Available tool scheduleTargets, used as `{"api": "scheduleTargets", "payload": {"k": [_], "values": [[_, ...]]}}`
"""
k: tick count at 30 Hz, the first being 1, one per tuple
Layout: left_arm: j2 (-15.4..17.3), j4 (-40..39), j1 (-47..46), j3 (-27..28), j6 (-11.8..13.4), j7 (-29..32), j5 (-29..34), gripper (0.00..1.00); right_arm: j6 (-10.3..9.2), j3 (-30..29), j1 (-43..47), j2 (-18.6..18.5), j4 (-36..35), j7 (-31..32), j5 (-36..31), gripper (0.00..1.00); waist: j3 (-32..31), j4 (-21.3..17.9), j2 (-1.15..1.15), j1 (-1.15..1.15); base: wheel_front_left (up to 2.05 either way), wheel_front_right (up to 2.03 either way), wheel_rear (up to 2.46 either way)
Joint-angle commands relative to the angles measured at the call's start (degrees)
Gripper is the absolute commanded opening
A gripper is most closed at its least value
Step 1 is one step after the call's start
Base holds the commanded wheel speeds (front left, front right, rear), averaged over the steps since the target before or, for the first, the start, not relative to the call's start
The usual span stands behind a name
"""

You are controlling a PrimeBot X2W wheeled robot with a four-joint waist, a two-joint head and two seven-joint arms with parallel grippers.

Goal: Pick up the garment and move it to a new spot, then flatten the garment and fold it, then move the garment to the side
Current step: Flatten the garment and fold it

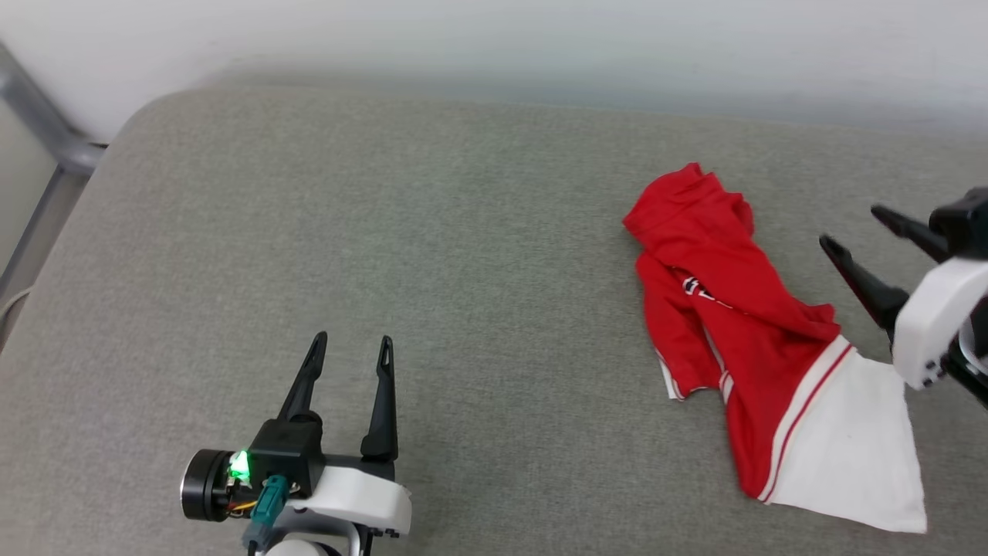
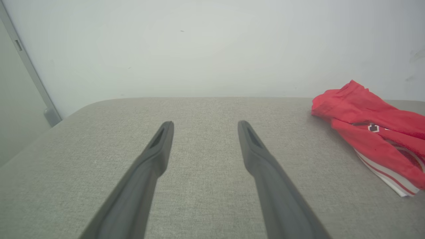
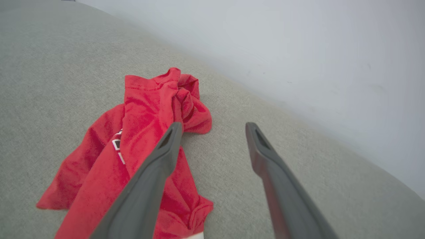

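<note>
Red shirt (image 1: 741, 309) lay crumpled on the right part of the grey fabric-covered worktop (image 1: 386, 232), near the far edge and the pale wall (image 1: 540, 38). Its white lower body was spread flat at the near end, and some dark lettering (image 1: 698, 289) showed in a fold. Right hand (image 1: 851, 225) sat just right of the shirt, fingers spread wide, released, gripping nothing. In the right wrist view one finger (image 3: 149, 179) overlapped the red cloth; contact couldn't be told. Left hand (image 1: 353, 338) was at the near left, well apart from the shirt, also released and empty over bare fabric. A grey metal frame (image 1: 46, 123) stood at the far left.
</note>
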Motion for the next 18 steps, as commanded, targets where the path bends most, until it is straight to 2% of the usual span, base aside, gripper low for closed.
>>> {"api": "scheduleTargets", "payload": {"k": [1, 6, 7, 8, 9, 10, 14, 18], "values": [[0.0, -0.2, 1.0, 0.6, -0.3, -0.1, 0.5, 1.0, -0.06, -0.1, 2.6, -2.2, -3.3, 2.7, 0.9, 1.0, -1.4, -1.9, 0.0, 0.0, 0.0, 0.0, 0.0], [0.0, -0.2, 2.1, 1.0, -1.0, -0.1, 1.0, 1.0, -0.06, -3.1, 7.5, -9.6, -14.4, 12.9, 4.3, 1.0, -2.4, -3.8, 0.0, 0.0, 0.0, 0.0, 0.0], [0.0, -0.2, 2.2, 1.2, -1.3, -0.1, 1.1, 1.0, -0.05, -5.1, 10.8, -13.3, -20.5, 20.4, 6.5, 1.0, -2.7, -4.4, 0.0, 0.0, 0.0, 0.0, 0.0], [0.0, -0.2, 2.2, 1.2, -1.3, -0.1, 1.1, 1.0, -0.05, -5.1, 10.8, -13.3, -20.5, 20.4, 6.5, 1.0, -2.7, -4.4, 0.0, 0.0, 0.0, 0.0, 0.0], [0.0, -0.2, 2.1, 1.3, -1.5, -0.1, 1.3, 1.0, -0.06, -6.6, 13.4, -15.5, -23.6, 25.7, 7.9, 1.0, -2.8, -4.6, 0.0, 0.0, 0.0, 0.0, 0.0], [0.0, -0.2, 2.1, 1.3, -1.5, -0.1, 1.3, 1.0, -0.06, -6.6, 13.4, -15.5, -23.6, 25.7, 7.9, 1.0, -2.8, -4.6, 0.0, 0.0, 0.0, 0.0, 0.0], [0.0, -0.2, 1.5, 1.2, -1.7, -0.1, 1.3, 1.0, -0.06, -9.1, 18.8, -17.5, -26.7, 34.3, 10.4, 1.0, -2.5, -4.5, 0.0, 0.0, 0.0, 0.0, 0.0], [0.0, -0.2, 0.9, 0.5, -2.0, -0.1, 1.2, 1.0, -0.06, -11.2, 23.4, -16.4, -26.1, 39.3, 10.6, 1.0, -1.7, -3.7, 0.0, 0.0, 0.0, 0.0, 0.0]]}}
